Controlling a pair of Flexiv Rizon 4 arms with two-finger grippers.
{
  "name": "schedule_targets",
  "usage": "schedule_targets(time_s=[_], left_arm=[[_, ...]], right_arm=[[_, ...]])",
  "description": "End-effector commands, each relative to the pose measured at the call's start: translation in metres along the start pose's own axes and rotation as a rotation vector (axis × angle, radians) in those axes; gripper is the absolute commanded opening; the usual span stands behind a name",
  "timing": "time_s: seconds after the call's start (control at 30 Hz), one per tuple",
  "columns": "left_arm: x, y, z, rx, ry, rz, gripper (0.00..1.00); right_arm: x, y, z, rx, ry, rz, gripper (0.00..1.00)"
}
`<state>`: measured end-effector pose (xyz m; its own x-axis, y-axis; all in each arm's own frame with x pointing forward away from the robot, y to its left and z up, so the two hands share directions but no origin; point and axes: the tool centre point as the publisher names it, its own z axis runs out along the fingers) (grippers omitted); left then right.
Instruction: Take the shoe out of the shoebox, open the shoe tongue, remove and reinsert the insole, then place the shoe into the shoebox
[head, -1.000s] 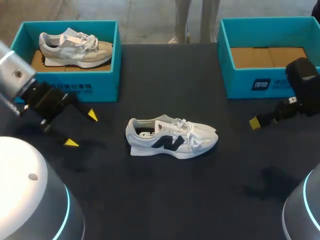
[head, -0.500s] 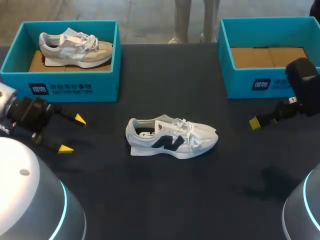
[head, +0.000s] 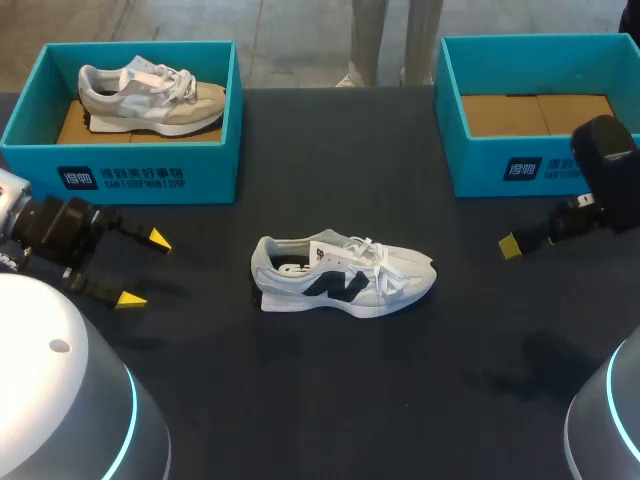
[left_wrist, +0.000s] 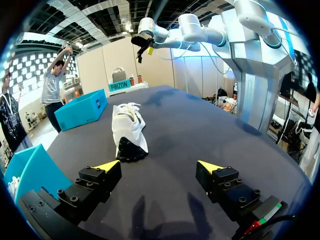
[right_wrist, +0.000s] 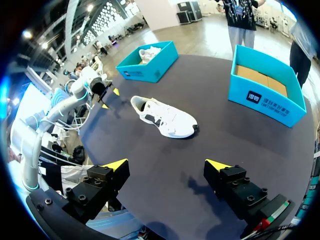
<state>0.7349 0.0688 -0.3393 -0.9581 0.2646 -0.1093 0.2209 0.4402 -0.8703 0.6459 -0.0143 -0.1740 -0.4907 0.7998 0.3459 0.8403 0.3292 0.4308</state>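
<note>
— Where is the shoe?
— The white shoe (head: 343, 276) with the dark side mark stands on its sole about the middle of the dark bench (head: 330, 400), outside both boxes; its toe points to three o'clock and its heel to nine.
— And the boxes?
— The left shoebox (head: 120, 178) is at ten o'clock from the shoe, well apart; a beige shoe (head: 150, 98) lies inside it, toe also towards three; the right shoebox (head: 520, 168) is at two o'clock and shows only its brown cardboard floor.
— The left end effector?
— The left end effector (head: 144, 270) hangs at nine o'clock from the white shoe, just in front of the left shoebox; its yellow tips are spread wide and grasp nothing; in its wrist view the shoe's heel faces it, ahead of the fingers and apart from them.
— The right one?
— The right end effector (right_wrist: 166, 165) is at three o'clock, near the front wall of the right shoebox; released too, tips wide apart with bare bench between them; the shoe lies well ahead of it.
</note>
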Motion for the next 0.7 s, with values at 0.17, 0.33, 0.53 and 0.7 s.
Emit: schedule_targets(time_s=[0.17, 0.33, 0.53, 0.7], left_arm=[[0.001, 0.0, 0.0, -0.002, -0.001, 0.001, 1.0], [-0.004, 0.003, 0.001, 0.003, -0.058, -0.056, 1.0], [-0.009, 0.004, 0.004, 0.011, -0.129, -0.109, 1.0], [-0.02, 0.016, 0.012, 0.022, -0.151, -0.16, 1.0]], right_arm=[[0.0, -0.002, 0.0, -0.003, -0.001, 0.001, 1.0], [0.0, -0.002, 0.0, -0.003, -0.001, 0.001, 1.0], [0.0, -0.002, 0.0, -0.003, -0.001, 0.001, 1.0], [0.0, -0.002, 0.0, -0.003, -0.001, 0.001, 1.0]])
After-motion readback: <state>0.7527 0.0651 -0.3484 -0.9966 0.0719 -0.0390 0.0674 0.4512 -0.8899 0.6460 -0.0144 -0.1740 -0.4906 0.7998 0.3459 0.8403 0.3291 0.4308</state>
